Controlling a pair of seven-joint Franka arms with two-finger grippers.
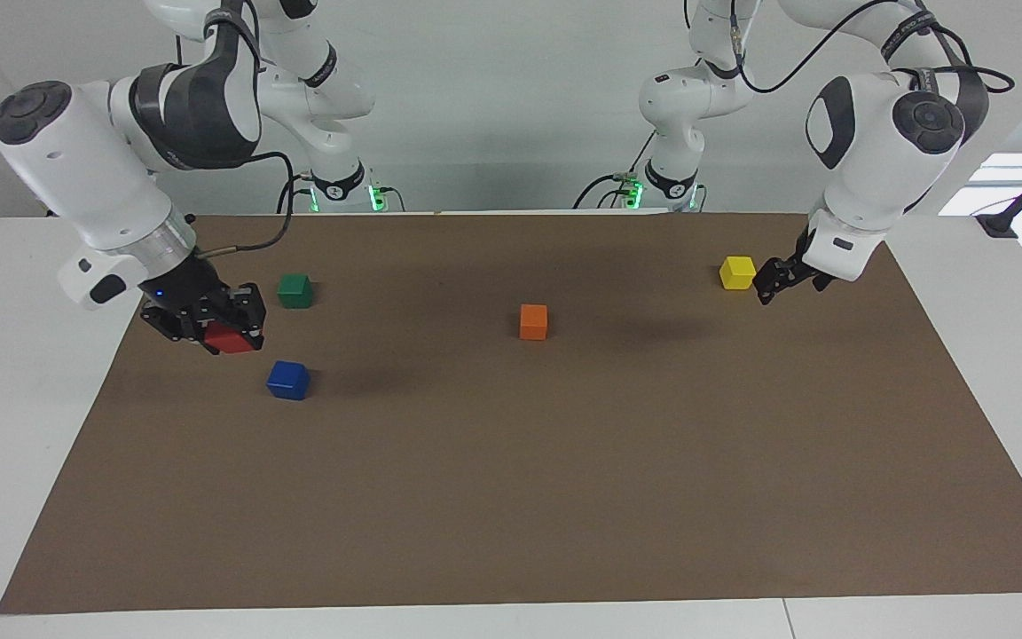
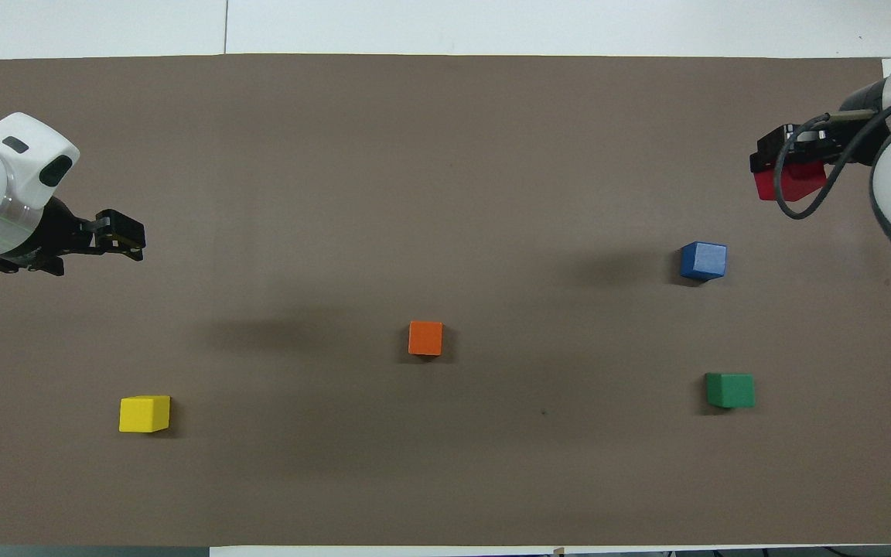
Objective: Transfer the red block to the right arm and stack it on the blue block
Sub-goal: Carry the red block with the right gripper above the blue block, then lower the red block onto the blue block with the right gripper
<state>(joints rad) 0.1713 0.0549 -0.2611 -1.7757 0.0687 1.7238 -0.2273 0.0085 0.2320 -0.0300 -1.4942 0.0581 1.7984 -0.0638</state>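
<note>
The right pincer (image 1: 225,335) grips the red block (image 1: 229,338) in the air, just beside the blue block (image 1: 288,380), toward the right arm's end of the bench; the left pincer (image 1: 773,282) waits released.

- The facing view looks from high up across the counter (image 1: 511,497) toward both robot bases, taking in every edge of the brown mat (image 1: 564,532).
- The overhead view looks steeply down from the robots' end, showing only the arms' ends.
- Both views share the whole mat, turned half around.
</note>
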